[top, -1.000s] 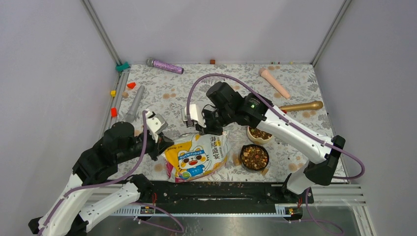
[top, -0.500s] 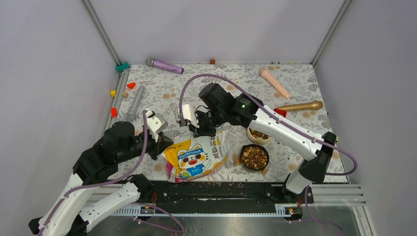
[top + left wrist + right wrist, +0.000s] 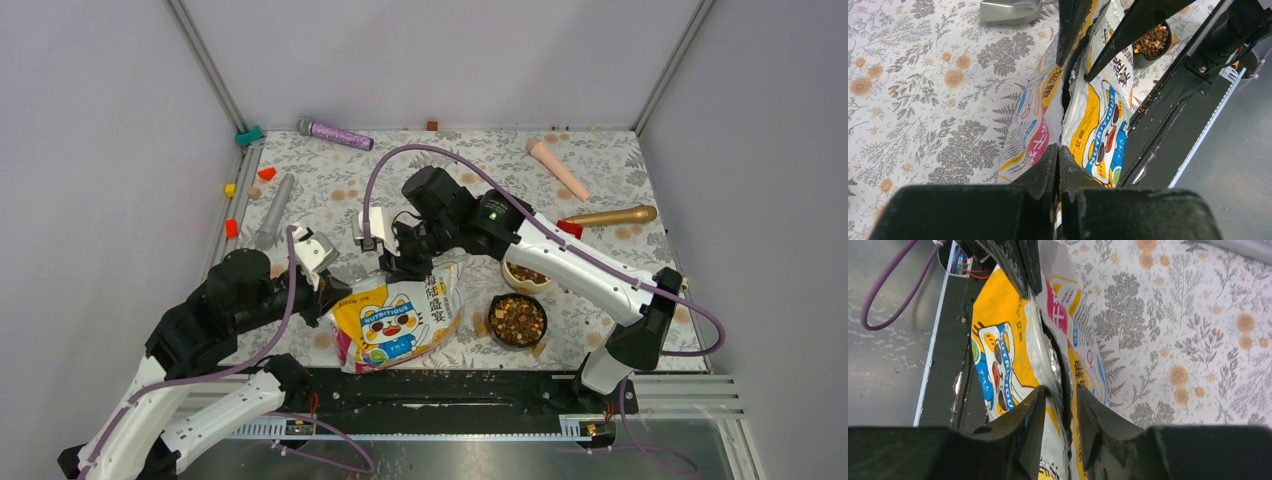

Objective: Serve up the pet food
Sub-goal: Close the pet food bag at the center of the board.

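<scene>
The bag [image 3: 400,315] is soft, slippery film, probably heavy with pet food [image 3: 517,320]; best held by its rim. My left tool [image 3: 1058,155] pinches it there; my right tool [image 3: 1063,402] straddles it, narrowly parted.

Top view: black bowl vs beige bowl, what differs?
The black bowl is dark; the beige bowl is pale. The black bowl sits in front, fully in view; the beige bowl lies just behind it, partly under the right arm. Both hold pet food.
</scene>
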{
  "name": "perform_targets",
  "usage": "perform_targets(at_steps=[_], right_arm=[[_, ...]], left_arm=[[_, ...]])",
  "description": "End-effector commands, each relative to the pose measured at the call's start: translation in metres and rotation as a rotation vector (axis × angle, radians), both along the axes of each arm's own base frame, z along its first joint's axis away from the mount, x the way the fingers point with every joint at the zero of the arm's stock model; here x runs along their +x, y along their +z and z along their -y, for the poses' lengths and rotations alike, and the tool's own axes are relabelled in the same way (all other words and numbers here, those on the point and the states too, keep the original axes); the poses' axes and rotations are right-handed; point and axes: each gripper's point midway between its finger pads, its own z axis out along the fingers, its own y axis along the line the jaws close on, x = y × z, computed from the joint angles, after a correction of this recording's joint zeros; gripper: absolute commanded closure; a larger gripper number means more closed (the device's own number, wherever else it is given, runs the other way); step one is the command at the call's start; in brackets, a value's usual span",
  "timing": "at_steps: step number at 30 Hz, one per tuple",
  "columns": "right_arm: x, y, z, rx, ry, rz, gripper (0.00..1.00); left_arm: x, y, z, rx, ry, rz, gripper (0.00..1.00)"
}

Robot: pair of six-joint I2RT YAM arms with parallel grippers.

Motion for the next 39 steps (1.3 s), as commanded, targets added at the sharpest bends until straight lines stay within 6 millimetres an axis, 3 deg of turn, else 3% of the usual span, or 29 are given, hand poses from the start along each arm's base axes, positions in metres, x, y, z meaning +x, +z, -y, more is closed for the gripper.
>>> perform_targets(at_steps=[1,8,12,14,20,23,24,27,31,34,35,37,39], right_arm=[[-0.008,0.018,-0.025,0.121,0.038,-0.025,0.61],[-0.020,0.011,-0.035,0.114,0.088,-0.072,0.64],[-0.023,0.005,-0.033,0.078,0.097,-0.076,0.79],[-0.022,0.004,-0.033,0.070,0.095,-0.074,1.00],[-0.013,0.010,-0.034,0.099,0.045,-0.035,1.00],[-0.021,0.015,-0.033,0.117,0.073,-0.054,1.00],[-0.025,0.016,-0.035,0.125,0.087,-0.065,0.97],[-0.028,0.016,-0.047,0.165,0.080,-0.077,0.75],[-0.030,0.013,-0.060,0.170,0.091,-0.079,0.71],[-0.031,0.012,-0.065,0.165,0.096,-0.079,0.73],[-0.031,0.012,-0.067,0.171,0.096,-0.081,0.77],[-0.032,0.013,-0.068,0.180,0.099,-0.083,1.00],[-0.033,0.015,-0.066,0.182,0.100,-0.085,1.00]], left_arm=[[0.006,0.038,0.009,-0.117,-0.019,0.107,1.00],[0.002,0.045,0.009,-0.152,-0.041,0.118,1.00],[0.001,0.048,0.009,-0.159,-0.046,0.130,1.00],[0.001,0.047,0.009,-0.158,-0.045,0.126,1.00],[0.003,0.045,0.009,-0.151,-0.042,0.121,1.00],[0.003,0.045,0.009,-0.150,-0.041,0.121,1.00],[0.003,0.045,0.009,-0.150,-0.042,0.119,1.00],[0.004,0.044,0.011,-0.150,-0.046,0.113,1.00],[0.004,0.044,0.011,-0.149,-0.046,0.112,1.00],[0.003,0.042,0.013,-0.148,-0.057,0.102,1.00],[0.004,0.042,0.013,-0.146,-0.056,0.100,1.00],[0.005,0.041,0.013,-0.143,-0.048,0.098,1.00],[0.004,0.042,0.012,-0.146,-0.046,0.103,1.00]])
